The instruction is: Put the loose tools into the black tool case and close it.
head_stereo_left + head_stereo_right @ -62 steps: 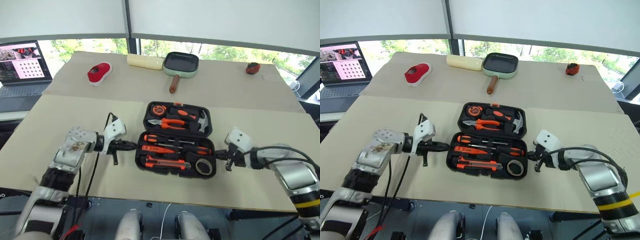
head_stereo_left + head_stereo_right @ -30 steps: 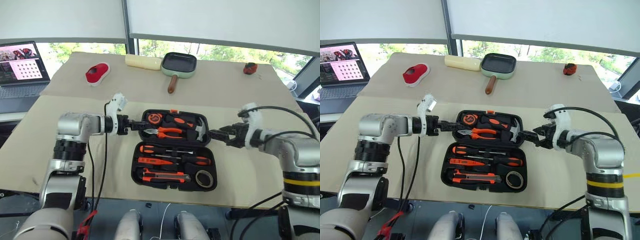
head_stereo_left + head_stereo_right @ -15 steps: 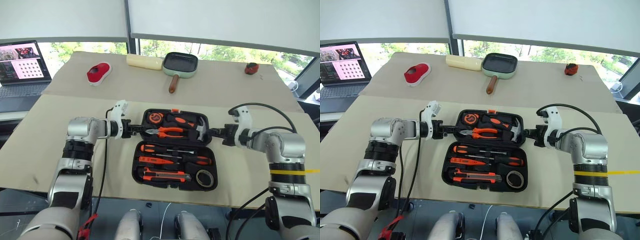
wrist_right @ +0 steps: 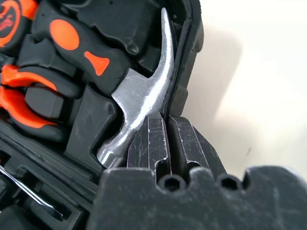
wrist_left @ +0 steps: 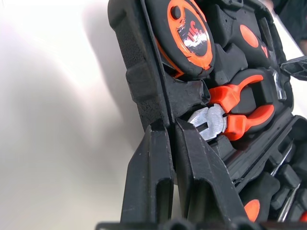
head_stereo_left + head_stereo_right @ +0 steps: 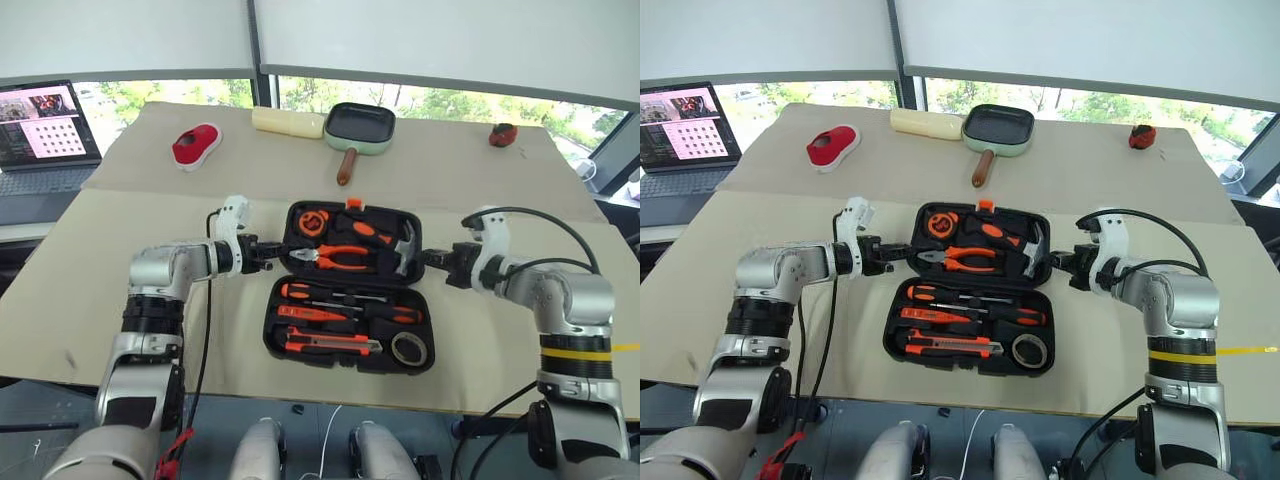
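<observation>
The black tool case [image 6: 348, 290] lies open in the middle of the bench [image 6: 120, 260], a hard moulded plastic clamshell with rounded corners and a small orange latch [image 6: 352, 204] on its far rim. Its near half holds two long screwdrivers [image 6: 345, 298] with orange-black handles, a slim orange tester pen [image 6: 312, 313], an orange-black utility knife [image 6: 325, 345] and a dark tape roll [image 6: 406, 348] at the right end, each seated in a shaped slot. The far half carries orange-handled pliers [image 6: 335, 256], a steel-headed hammer [image 4: 139, 103] and a round orange tape measure [image 5: 188, 33].

The left tool [image 5: 170, 132] has its fingers pressed together on the left rim of the far half, pinching the thin plastic wall beside the pliers' steel jaws. The right tool [image 4: 166, 125] pinches the right rim of that half, just beside the hammer's blunt striking end. The far half stands tilted up a little from the bench between the two tools.

Beyond the case, on the far part of the bench, sits a square black pan [image 6: 361, 127] with a wooden handle.
</observation>
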Robot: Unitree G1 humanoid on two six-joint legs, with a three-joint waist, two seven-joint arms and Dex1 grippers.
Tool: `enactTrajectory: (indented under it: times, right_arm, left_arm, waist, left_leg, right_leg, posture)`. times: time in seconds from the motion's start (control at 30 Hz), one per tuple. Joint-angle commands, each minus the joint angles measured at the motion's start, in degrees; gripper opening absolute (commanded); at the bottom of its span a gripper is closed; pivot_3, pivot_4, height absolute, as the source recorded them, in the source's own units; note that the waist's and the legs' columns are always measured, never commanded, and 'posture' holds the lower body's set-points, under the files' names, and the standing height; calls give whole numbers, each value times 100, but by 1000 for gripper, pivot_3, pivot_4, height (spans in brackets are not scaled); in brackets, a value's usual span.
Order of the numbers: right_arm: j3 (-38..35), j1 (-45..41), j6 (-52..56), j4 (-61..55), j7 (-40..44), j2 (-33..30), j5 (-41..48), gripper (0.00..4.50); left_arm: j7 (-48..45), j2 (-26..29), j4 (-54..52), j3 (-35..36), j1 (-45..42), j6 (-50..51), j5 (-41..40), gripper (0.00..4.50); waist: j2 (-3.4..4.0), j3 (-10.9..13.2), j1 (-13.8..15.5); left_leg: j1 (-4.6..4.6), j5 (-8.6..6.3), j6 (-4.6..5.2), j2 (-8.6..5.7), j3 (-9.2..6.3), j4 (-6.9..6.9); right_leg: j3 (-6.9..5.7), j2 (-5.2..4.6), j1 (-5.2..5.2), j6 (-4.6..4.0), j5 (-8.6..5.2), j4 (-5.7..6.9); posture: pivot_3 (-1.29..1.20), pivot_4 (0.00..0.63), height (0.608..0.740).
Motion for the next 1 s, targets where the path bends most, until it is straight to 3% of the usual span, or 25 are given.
enactTrajectory:
  times: [0.03,0.27,0.7,0.87,0.9,1.0]
  right_arm:
    - [270,-71,-1149,-523,273,-47,-175,0]
    - [541,1071,-2037,-1395,465,5,-314,0]
    - [705,2930,-5289,-2016,560,-277,-1539,0]
    - [585,4333,-7638,-2338,660,-807,-2462,0]
    - [503,4588,-7921,-2413,676,-876,-2462,737]
    - [165,5263,-8333,-2605,593,-1006,-2627,1711]
  left_arm:
    - [-364,-223,-601,-192,9,-1567,95,21]
    - [-220,-164,-1052,-360,1000,-2821,513,21]
    - [333,248,-2203,-232,2641,-4365,1172,21]
    - [556,489,-3222,169,3717,-3985,963,1724]
    - [575,538,-3424,239,3930,-3873,892,2059]
    - [646,707,-3959,494,4488,-3522,730,3235]
  waist:
    - [2,1,-1]
    - [3,1,-1]
    - [4,0,-16]
    - [7,-3,-16]
    - [7,-5,-19]
    - [7,-4,-15]
  left_leg:
    - [-3,0,0,-1,2,0]
    - [-14,-3,4,4,3,-8]
    - [25,-6,7,12,11,-7]
    - [29,-7,8,13,16,-10]
    - [36,-12,8,16,15,-15]
    - [47,-19,0,27,13,-13]
  right_leg:
    - [1,-1,-4,1,0,1]
    - [0,0,-7,1,0,-16]
    - [3,4,21,1,0,-14]
    - [9,4,20,1,0,-15]
    - [10,4,24,1,-2,-17]
    - [11,11,32,-6,-7,-16]
  posture:
    - [0,150,740]
    - [0,150,740]
    - [0,150,740]
    - [0,150,740]
    - [0,150,740]
    - [0,150,740]
